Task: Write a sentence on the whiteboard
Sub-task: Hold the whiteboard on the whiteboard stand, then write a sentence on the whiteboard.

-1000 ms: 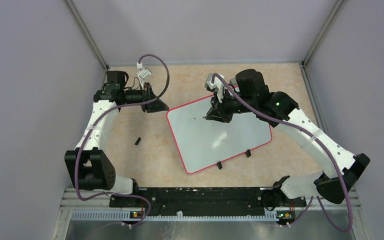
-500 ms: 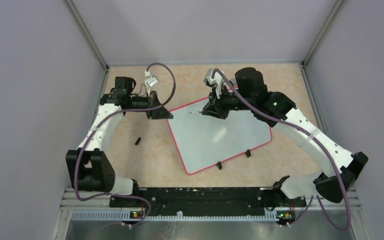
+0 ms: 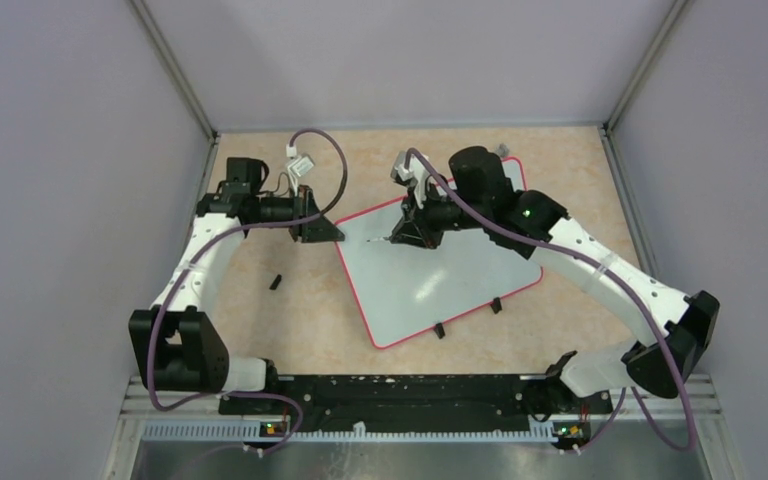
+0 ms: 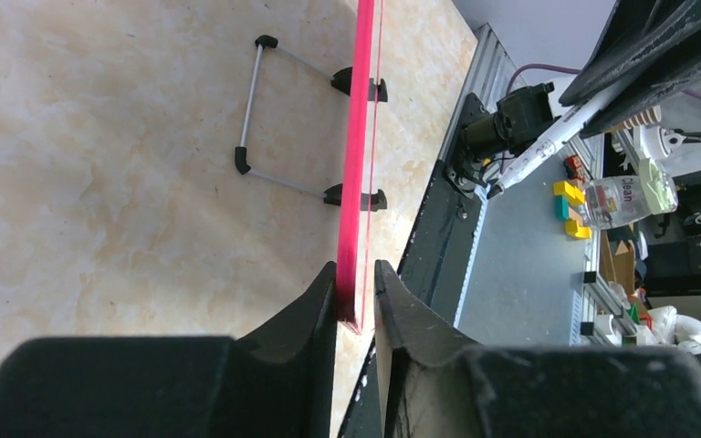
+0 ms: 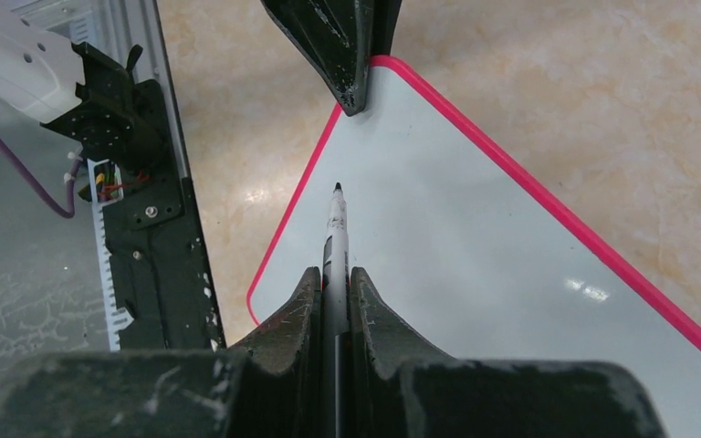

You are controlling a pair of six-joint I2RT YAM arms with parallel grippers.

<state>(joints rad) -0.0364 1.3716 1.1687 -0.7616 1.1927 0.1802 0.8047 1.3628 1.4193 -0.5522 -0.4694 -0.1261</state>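
Note:
The whiteboard (image 3: 440, 270) lies tilted on the tan table, white with a pink-red rim, and its surface is blank; no sentence shows on it. My right gripper (image 3: 401, 237) hovers over the board's far-left part, shut on a white marker (image 5: 333, 233) whose black tip points toward that corner. In the right wrist view the gripper (image 5: 333, 272) clamps the marker's barrel above the whiteboard (image 5: 475, 274). My left gripper (image 3: 334, 232) straddles the board's far-left corner. In the left wrist view the pink rim (image 4: 358, 164) runs between the left gripper's (image 4: 356, 266) jaws, touching one finger, with a gap to the other.
A small black cap-like piece (image 3: 275, 282) lies on the table left of the board. Two black clips (image 3: 439, 331) (image 3: 497, 306) sit on the board's near edge. A wire stand (image 4: 256, 109) shows under the board. Grey walls enclose the table on three sides.
My left gripper has moved slightly toward me at the board's far-left corner and now straddles its rim. The right arm has shifted left with the marker, toward that corner.

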